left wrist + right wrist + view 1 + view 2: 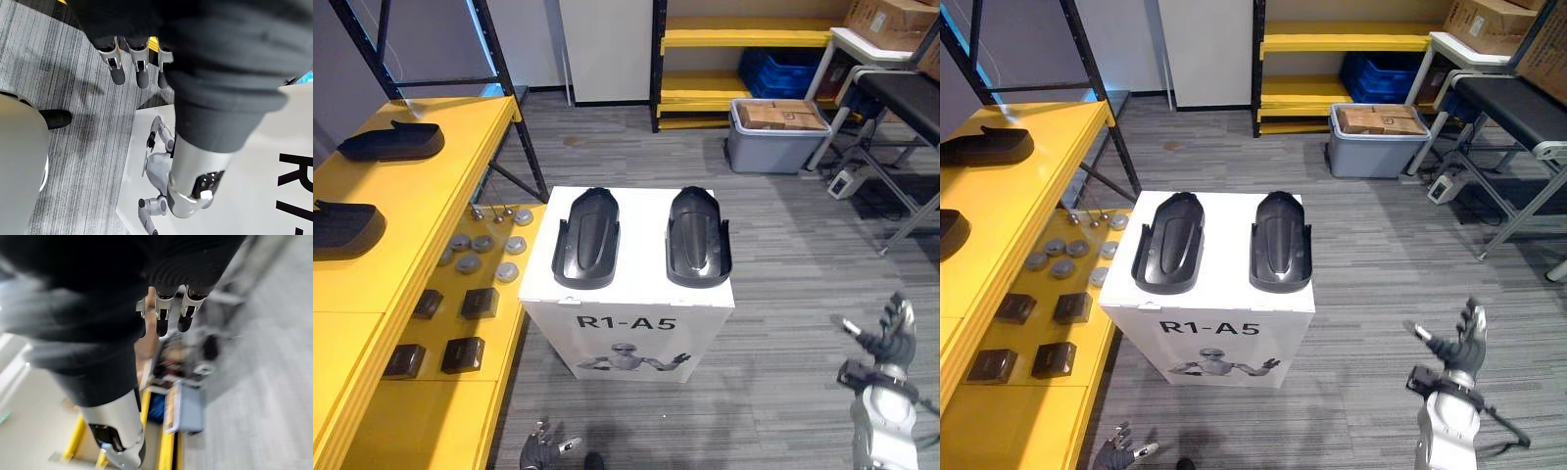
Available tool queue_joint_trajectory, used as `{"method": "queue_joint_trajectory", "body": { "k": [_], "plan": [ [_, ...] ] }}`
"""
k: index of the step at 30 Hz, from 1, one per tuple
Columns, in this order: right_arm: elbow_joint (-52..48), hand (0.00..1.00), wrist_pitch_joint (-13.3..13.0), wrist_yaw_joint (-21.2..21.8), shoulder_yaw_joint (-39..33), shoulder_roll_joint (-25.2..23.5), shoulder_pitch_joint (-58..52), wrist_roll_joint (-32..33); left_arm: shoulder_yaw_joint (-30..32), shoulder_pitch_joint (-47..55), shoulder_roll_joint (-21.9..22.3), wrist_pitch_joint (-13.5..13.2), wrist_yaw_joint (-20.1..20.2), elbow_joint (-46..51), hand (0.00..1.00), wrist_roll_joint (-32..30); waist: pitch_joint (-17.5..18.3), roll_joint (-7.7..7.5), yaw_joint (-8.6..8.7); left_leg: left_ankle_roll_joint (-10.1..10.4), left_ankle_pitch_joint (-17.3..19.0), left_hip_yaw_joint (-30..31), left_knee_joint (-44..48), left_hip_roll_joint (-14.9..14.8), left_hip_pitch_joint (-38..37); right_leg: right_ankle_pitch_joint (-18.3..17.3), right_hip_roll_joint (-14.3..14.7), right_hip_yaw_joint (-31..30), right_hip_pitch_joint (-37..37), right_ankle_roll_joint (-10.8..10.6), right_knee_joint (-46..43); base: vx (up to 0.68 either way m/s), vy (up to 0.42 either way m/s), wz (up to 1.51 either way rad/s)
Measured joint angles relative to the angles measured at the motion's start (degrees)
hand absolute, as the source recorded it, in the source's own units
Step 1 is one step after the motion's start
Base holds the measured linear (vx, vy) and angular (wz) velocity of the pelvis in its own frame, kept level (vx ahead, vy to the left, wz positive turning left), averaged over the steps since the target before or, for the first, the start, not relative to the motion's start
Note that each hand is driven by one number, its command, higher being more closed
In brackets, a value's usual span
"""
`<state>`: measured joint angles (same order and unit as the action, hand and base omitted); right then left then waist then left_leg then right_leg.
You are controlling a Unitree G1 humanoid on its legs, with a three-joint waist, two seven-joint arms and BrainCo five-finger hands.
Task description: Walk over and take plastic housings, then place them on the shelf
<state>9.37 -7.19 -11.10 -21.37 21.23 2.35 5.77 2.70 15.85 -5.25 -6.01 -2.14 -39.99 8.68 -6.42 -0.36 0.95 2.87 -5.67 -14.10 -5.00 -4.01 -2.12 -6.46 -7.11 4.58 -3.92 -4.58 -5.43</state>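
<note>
Left eye view — grey striped floor, white box, yellow shelf alongside

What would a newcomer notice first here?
Two black plastic housings lie side by side, left housing and right housing, on top of the white box in the middle of the floor. On the robot's left, a yellow shelf carries two more housings. The right robot hand hovers open at lower right, apart from the box.
</note>
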Motion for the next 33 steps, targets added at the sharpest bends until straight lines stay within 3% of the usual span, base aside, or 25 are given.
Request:
{"method": "queue_joint_trajectory", "body": {
  "k": [4,9,15,22,28,33],
  "plan": [
    [2.0,0.0,-0.6,0.6,5.0,2.7,6.0,-0.7,-2.0,0.0,-0.3,-0.1,0.1,-0.2,0.0,0.1,0.0,0.0,-0.61,-0.2,-0.1,0.7,0.0,0.0,0.6,0.1,0.0,0.8,-0.1,0.0,0.2,0.02,-0.005,0.1],
    [11.9,0.0,-0.7,1.2,12.5,4.0,15.3,-1.1,-3.2,-0.4,-0.3,-1.1,0.1,-0.6,0.0,0.0,0.0,0.01,-1.53,-0.3,-0.3,1.7,0.0,0.0,0.8,0.3,0.1,1.7,-0.4,0.2,0.5,-0.01,-0.003,0.07],
    [20.8,0.0,1.6,0.9,17.5,2.7,23.9,-5.2,-4.0,-0.5,-0.3,-1.9,-0.1,-0.6,0.0,0.2,-0.3,0.39,-1.93,-0.6,-0.7,2.2,-0.2,0.2,1.1,0.9,0.0,2.4,-0.6,0.2,1.0,-0.04,0.008,0.04],
    [30.7,0.0,5.0,-2.0,16.8,0.3,33.8,-9.6,-4.2,-1.7,0.0,-2.1,-0.9,-0.6,0.0,0.3,-2.9,1.19,-2.11,-0.9,-1.1,3.6,-0.3,0.7,2.7,1.2,-0.4,3.7,0.2,0.0,1.3,-0.05,0.018,0.1],
    [37.5,0.0,8.4,-6.1,14.4,-2.3,42.8,-12.1,-4.4,-3.3,0.4,-2.1,-2.9,-0.4,0.0,1.4,-5.5,1.29,-3.38,-1.1,-1.2,4.1,0.0,1.1,4.4,1.6,-0.6,4.2,0.8,-0.1,2.6,0.04,0.002,0.05],
    [42.0,0.0,9.3,-7.3,11.5,-3.2,45.8,-12.2,-6.0,-3.5,0.4,-2.2,-4.3,0.7,0.0,2.5,-7.0,1.37,-3.58,-1.1,-1.3,4.8,0.0,0.9,4.9,1.7,-0.5,5.1,0.9,0.0,2.6,0.05,-0.007,0.07]
  ]
}}
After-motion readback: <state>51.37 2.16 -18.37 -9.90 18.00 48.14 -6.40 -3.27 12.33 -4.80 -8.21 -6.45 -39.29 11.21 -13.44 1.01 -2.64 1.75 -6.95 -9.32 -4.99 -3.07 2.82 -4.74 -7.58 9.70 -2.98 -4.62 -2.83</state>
